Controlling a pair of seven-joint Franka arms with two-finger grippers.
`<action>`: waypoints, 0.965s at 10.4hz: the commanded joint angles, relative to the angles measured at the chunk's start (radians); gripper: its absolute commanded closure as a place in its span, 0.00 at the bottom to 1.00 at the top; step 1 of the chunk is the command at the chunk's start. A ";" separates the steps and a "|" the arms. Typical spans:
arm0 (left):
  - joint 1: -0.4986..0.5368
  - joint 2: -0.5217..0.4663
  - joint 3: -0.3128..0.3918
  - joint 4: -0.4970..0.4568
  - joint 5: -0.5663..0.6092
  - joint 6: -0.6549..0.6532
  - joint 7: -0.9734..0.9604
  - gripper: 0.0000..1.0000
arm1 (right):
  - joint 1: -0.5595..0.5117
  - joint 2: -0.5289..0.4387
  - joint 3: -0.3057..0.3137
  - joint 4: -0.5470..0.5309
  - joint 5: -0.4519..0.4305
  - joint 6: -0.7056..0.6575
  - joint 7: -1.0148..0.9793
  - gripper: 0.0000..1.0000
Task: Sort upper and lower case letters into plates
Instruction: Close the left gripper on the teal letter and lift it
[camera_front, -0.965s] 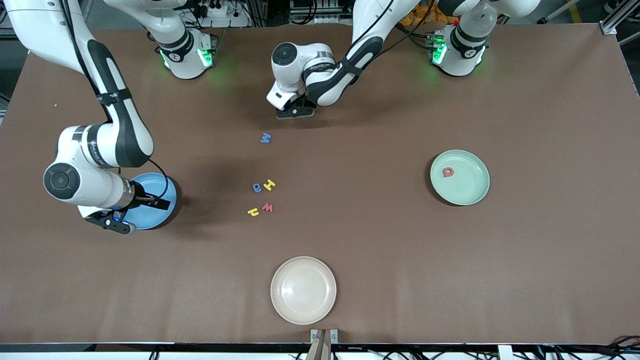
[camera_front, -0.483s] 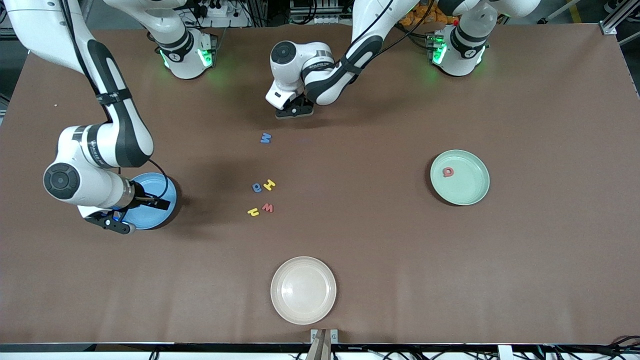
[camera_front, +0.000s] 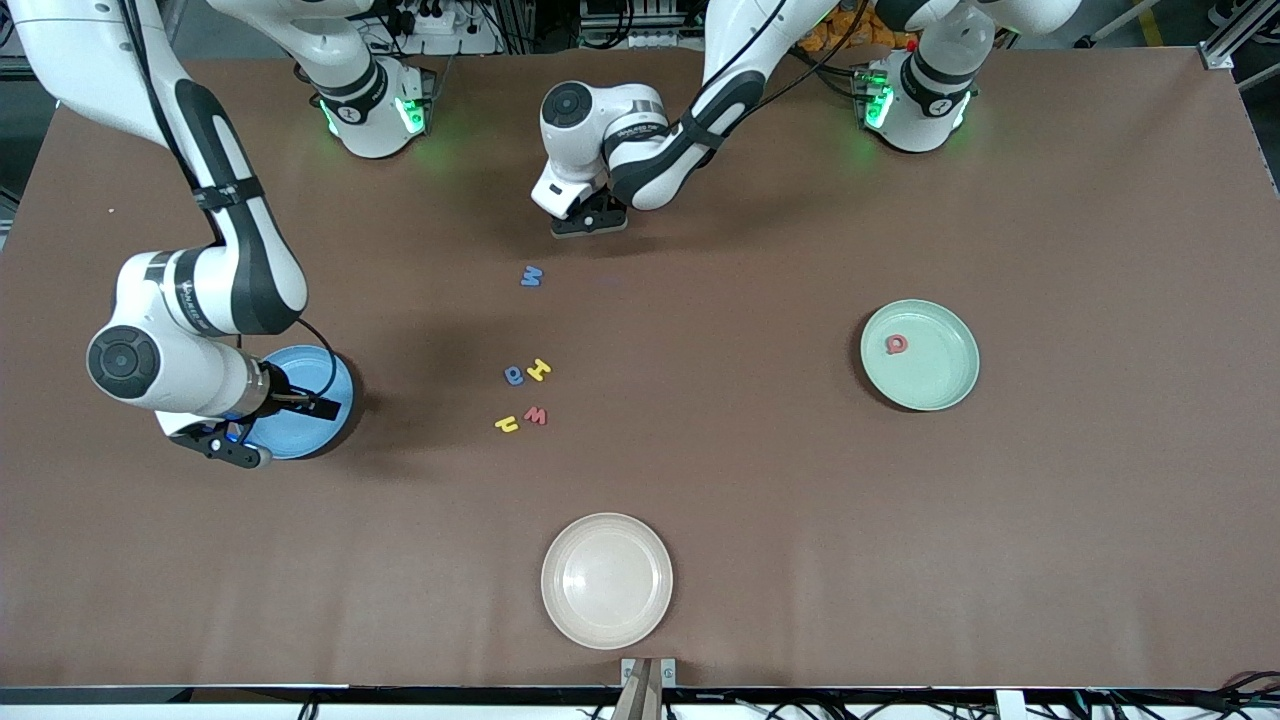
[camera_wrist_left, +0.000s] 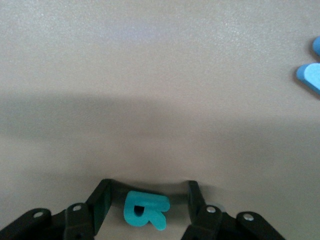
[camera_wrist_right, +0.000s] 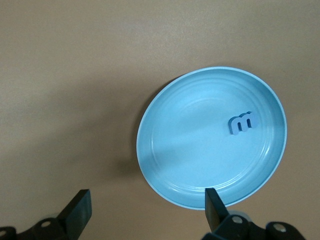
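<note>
My left gripper (camera_front: 590, 222) is down at the table near the robots' bases, open, with a teal letter (camera_wrist_left: 142, 210) lying between its fingers and a gap on each side. My right gripper (camera_front: 232, 450) hangs open over the edge of the sky blue plate (camera_front: 305, 432), which holds one blue letter (camera_wrist_right: 243, 121). The mint green plate (camera_front: 938, 378) at the left arm's end holds a red letter (camera_front: 896, 344). Loose on the table are a blue letter (camera_front: 531, 276), a second blue letter (camera_front: 513, 375), a yellow letter (camera_front: 539, 369), a red letter (camera_front: 536, 415) and another yellow one (camera_front: 507, 424).
A cream-white plate (camera_front: 640, 600) sits near the table's front edge, nearer to the camera than the loose letters. The blue letter (camera_wrist_left: 310, 75) lies close beside my left gripper. Bare brown table lies between the letters and the green plate.
My left gripper has hardly moved. The right arm and the loose letters have not moved.
</note>
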 joint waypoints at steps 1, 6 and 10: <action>-0.008 -0.009 -0.002 0.003 -0.005 -0.015 -0.026 0.30 | 0.002 0.000 0.003 0.004 0.020 0.002 0.008 0.00; -0.010 -0.011 -0.003 0.002 -0.015 -0.016 -0.026 0.44 | 0.008 0.001 0.003 0.011 0.018 0.002 0.022 0.00; -0.006 -0.014 -0.011 0.002 -0.033 -0.027 -0.026 0.46 | 0.015 0.003 0.001 0.010 0.018 0.004 0.022 0.00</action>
